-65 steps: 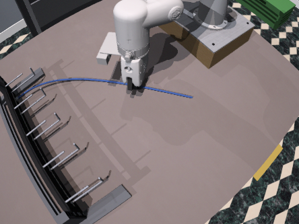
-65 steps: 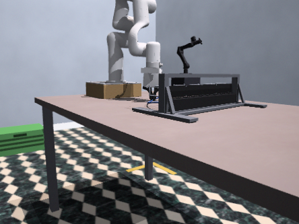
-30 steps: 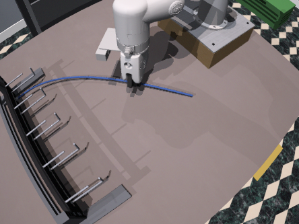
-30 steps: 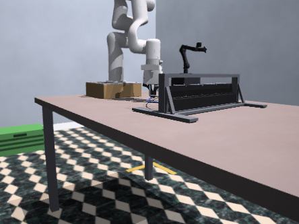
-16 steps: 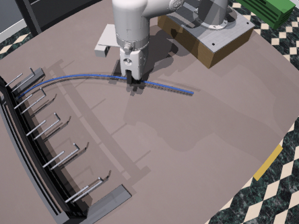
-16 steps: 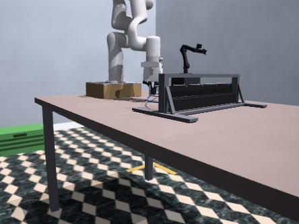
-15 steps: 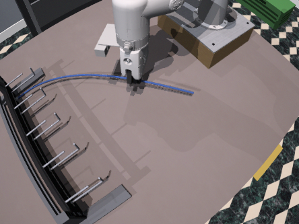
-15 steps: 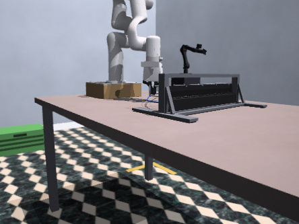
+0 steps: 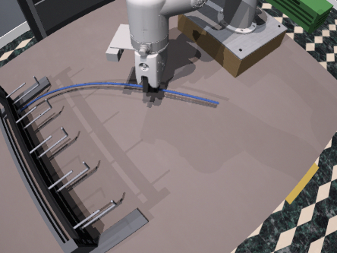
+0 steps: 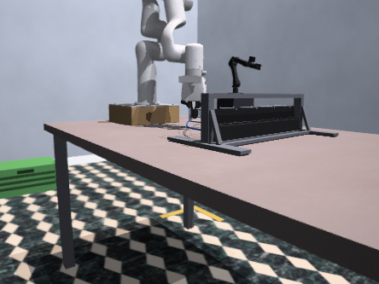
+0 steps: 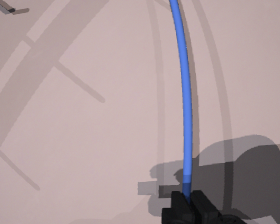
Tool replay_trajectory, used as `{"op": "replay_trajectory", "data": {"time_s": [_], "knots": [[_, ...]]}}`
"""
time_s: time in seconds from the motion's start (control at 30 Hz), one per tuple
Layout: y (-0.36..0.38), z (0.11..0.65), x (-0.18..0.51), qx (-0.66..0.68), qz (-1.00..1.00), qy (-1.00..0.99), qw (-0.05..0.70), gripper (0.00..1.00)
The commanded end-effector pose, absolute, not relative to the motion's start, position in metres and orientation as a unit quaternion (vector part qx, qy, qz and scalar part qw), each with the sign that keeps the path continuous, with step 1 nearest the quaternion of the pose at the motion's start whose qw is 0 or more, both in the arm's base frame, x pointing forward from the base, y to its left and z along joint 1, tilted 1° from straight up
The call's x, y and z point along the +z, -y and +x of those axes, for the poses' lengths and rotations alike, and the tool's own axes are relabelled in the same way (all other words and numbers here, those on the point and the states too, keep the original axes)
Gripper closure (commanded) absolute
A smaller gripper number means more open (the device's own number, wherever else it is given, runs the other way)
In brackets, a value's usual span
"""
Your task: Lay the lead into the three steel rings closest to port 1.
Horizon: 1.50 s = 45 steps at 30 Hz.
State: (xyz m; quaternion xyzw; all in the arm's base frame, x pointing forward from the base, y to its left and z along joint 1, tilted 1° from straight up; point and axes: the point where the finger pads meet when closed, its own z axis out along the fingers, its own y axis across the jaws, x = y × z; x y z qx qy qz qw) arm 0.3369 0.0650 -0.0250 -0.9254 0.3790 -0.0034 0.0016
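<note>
The blue lead (image 9: 95, 83) (image 11: 184, 97) runs from the far end of the black rack (image 9: 38, 172) (image 10: 256, 95), arcs just above the table, and passes through my gripper (image 9: 151, 88) (image 10: 191, 105) (image 11: 184, 210). Its loose end (image 9: 217, 102) lies beyond the gripper. The gripper is shut on the lead, roughly two thirds of the way along it, close above the table. Several steel rings stick out from the rack towards me. The three at the near end (image 9: 96, 212) (image 9: 72, 176) (image 9: 51, 142) hold nothing. The rack stands upright.
My arm's base block (image 9: 235, 47) (image 10: 142, 113) stands at the back of the table, with a flat grey plate (image 9: 121, 39) on top of it. A green box (image 9: 300, 3) (image 10: 26, 176) sits on the floor. A small black arm (image 10: 241, 67) stands behind the rack.
</note>
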Motion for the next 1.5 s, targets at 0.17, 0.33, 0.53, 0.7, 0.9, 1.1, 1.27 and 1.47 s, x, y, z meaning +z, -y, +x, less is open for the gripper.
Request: {"op": "replay_trajectory", "data": {"time_s": [0.17, 0.33, 0.53, 0.7, 0.9, 1.1, 1.27, 1.47], "knots": [[-0.066, 0.339, -0.023, -0.005, -0.925, -0.38, 0.003, 1.0], [-0.075, 0.353, -0.016, -0.005, -0.918, -0.397, 0.003, 1.0], [-0.104, 0.395, 0.008, -0.005, -0.893, -0.45, 0.003, 1.0], [-0.126, 0.426, 0.025, -0.004, -0.873, -0.488, 0.003, 1.0], [-0.147, 0.457, 0.042, -0.004, -0.851, -0.525, 0.003, 1.0], [-0.17, 0.49, 0.06, -0.004, -0.827, -0.563, 0.004, 1.0], [-0.189, 0.518, 0.076, -0.004, -0.804, -0.595, 0.004, 1.0], [-0.21, 0.548, 0.092, -0.004, -0.779, -0.627, 0.004, 1.0]]}}
